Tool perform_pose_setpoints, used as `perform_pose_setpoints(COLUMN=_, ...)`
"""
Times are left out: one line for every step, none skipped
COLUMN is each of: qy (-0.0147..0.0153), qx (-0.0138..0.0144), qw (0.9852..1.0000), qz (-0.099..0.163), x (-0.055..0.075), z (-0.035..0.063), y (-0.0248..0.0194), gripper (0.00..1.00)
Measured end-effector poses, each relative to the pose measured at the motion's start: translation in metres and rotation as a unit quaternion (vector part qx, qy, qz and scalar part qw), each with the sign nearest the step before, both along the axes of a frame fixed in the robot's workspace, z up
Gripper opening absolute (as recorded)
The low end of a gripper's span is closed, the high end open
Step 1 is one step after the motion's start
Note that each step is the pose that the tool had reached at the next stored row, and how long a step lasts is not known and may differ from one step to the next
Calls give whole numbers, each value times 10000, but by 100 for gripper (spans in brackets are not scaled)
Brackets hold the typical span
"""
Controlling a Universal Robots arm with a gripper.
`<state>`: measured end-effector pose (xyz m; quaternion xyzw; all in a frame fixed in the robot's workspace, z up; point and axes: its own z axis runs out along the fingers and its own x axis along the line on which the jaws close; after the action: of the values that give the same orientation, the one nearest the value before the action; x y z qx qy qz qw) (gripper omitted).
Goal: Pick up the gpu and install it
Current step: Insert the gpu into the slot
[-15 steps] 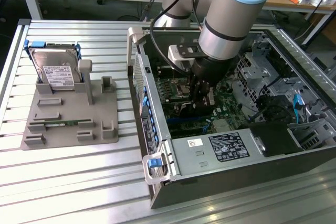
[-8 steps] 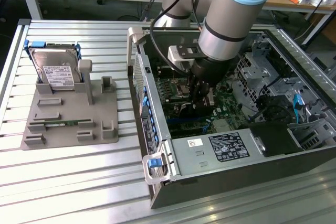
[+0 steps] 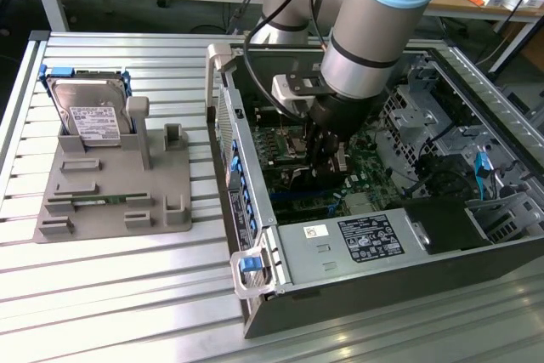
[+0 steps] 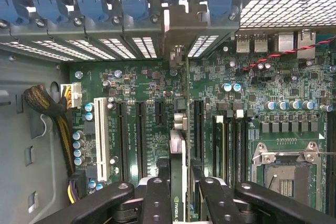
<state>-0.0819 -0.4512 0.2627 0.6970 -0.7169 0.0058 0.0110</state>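
The jaws (image 4: 177, 195) are pinching the gpu (image 4: 177, 153) edge-on, holding it upright inside the computer case (image 3: 255, 235), above the motherboard (image 4: 136, 85) among its expansion slots (image 4: 139, 132). Doing this step well probably means keeping the card square to the slot and its bracket lined with the rear opening before pressing. The wrist view is showing card against slots closely; the exterior view is showing the arm (image 3: 374, 31) reaching into the case, with the hard drive (image 3: 89, 112) sitting beside the case on the worktop (image 3: 127, 295).

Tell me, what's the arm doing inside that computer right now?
Gripper shut on the gpu, held edge-on. Card low over the motherboard slots, inside the case. Nothing blocking seen.
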Motion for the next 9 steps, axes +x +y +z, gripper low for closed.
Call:
perform_pose_setpoints(qy=0, qx=-48, qw=10000, qz=0, x=1, z=0, y=2, gripper=26)
perform_pose_setpoints(qy=0, qx=-48, qw=10000, qz=1, x=1, z=0, y=2, gripper=26)
perform_pose_setpoints(qy=0, qx=-48, qw=10000, qz=1, x=1, z=0, y=3, gripper=26)
perform_pose_setpoints(qy=-1, qx=-44, qw=10000, qz=1, x=1, z=0, y=3, gripper=26)
perform_pose_setpoints(qy=0, qx=-42, qw=10000, qz=1, x=1, z=0, y=3, gripper=26)
perform_pose_setpoints(qy=-1, qx=-41, qw=10000, qz=1, x=1, z=0, y=3, gripper=26)
perform_pose_setpoints(qy=-1, qx=-40, qw=10000, qz=1, x=1, z=4, y=3, gripper=26)
perform_pose_setpoints(qy=-2, qx=-40, qw=10000, qz=1, x=2, z=8, y=4, gripper=26)
perform_pose_setpoints(qy=-1, qx=-41, qw=10000, qz=1, x=2, z=15, y=5, gripper=26)
